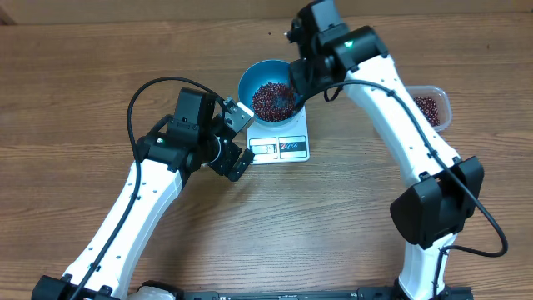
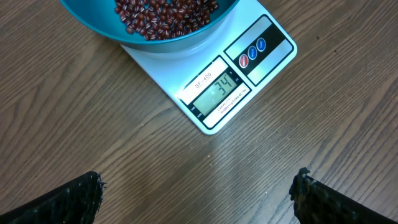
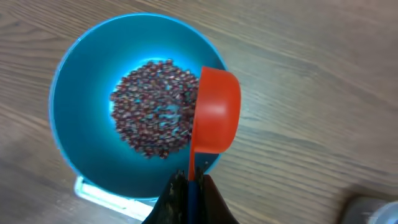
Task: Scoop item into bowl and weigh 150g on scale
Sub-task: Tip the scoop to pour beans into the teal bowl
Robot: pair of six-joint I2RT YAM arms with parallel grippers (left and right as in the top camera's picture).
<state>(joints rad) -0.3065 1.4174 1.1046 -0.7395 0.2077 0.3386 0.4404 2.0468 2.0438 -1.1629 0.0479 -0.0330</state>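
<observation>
Hanging over the right-hand rim of the round, deep, bright blue plastic bowl (image 3: pixel 68 81), the right gripper (image 3: pixel 189 182) has its fingers pinched together on the thin handle of a small orange-red plastic scoop (image 3: pixel 216 112). The scoop's cup is tipped with its rounded back up, above the pile of small dark red-brown beans (image 3: pixel 149 109) in the bowl. The bowl sits on the small flat white rectangular kitchen scale (image 2: pixel 186 65), whose display shows a low two-digit figure, so I'd judge more scoops are needed. What matters next is the clear rounded plastic tub (image 1: pixel 447 104) of spare beans. It lies out to the right of the bowl, well apart, on the right arm's side, so that arm is nearer and the scoop would swing rightward. The left gripper (image 1: pixel 240 140) hovers just beside the scale's display edge, fingers spread wide, holding nothing.
</observation>
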